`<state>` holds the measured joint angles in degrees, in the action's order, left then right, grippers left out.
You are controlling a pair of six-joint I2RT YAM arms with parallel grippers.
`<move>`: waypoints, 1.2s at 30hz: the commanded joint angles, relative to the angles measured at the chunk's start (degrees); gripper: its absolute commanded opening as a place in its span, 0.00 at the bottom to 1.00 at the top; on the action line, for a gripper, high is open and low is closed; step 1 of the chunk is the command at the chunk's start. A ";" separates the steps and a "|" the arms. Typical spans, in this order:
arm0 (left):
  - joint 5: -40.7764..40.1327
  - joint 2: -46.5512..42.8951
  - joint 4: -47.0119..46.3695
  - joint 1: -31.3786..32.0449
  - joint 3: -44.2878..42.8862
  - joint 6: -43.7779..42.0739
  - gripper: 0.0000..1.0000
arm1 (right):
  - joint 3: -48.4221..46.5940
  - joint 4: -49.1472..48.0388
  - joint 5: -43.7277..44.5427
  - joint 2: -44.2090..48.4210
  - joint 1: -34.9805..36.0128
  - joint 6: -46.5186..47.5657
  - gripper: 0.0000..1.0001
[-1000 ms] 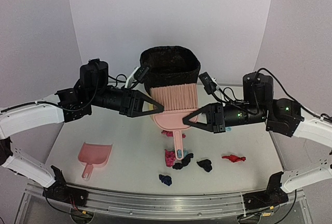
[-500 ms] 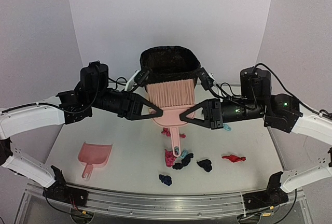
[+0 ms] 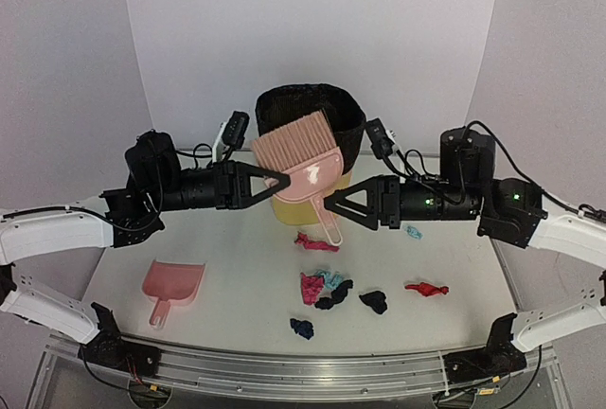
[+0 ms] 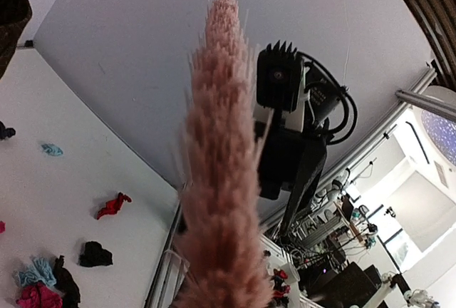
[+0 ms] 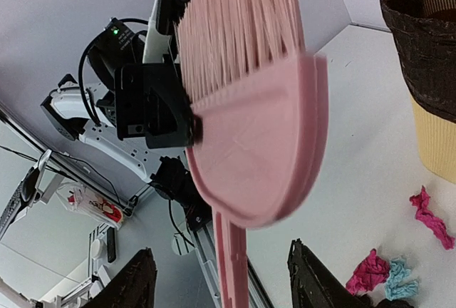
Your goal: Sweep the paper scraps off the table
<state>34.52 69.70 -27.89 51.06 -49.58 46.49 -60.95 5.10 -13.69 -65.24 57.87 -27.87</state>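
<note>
**Brush tipped to a slant between the two grippers**

Since half a second ago, the pink brush (image 3: 305, 165) has been tipped from upright to a slant. Its bristles have been swung up and to the left, and its handle down and to the right. The left gripper (image 3: 281, 180) is clamped on the side edge of the brush head, and the brush is carried clear of the table (image 3: 237, 248) by it. The right gripper (image 3: 331, 204) is held with its fingers wide apart. In the right wrist view the handle is seen passing between them with a gap on each side.

Just behind the bristles a dark woven basket (image 3: 312, 111) is seen. The paper scraps (image 3: 327, 288) are spread on the table below the grippers:
- One pink bit lies under the handle's end.
- A cluster of pink, light blue and black lies nearer the front.
- A black bit lies beside the cluster, and a navy one nearest the rail.
- A red one lies off to the right, and a light blue one under the right arm.

A pink dustpan (image 3: 173, 283) is laid at the front left, well apart from the scraps.
</note>
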 commanded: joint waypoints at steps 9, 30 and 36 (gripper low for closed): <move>-15.78 -3.60 -23.10 0.00 0.76 4.66 0.00 | 2.85 -24.95 0.52 -4.26 0.02 -4.73 0.62; -17.50 -1.87 -27.84 0.02 3.58 6.69 0.00 | 3.67 -43.51 9.67 -9.91 0.06 -12.58 0.47; -18.01 -2.13 -28.83 0.05 4.76 6.62 0.00 | 3.09 -47.26 9.46 -11.82 0.05 -14.44 0.42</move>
<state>17.25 67.92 -52.35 51.05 -45.33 52.64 -56.14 -36.85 -5.58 -75.84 57.89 -40.27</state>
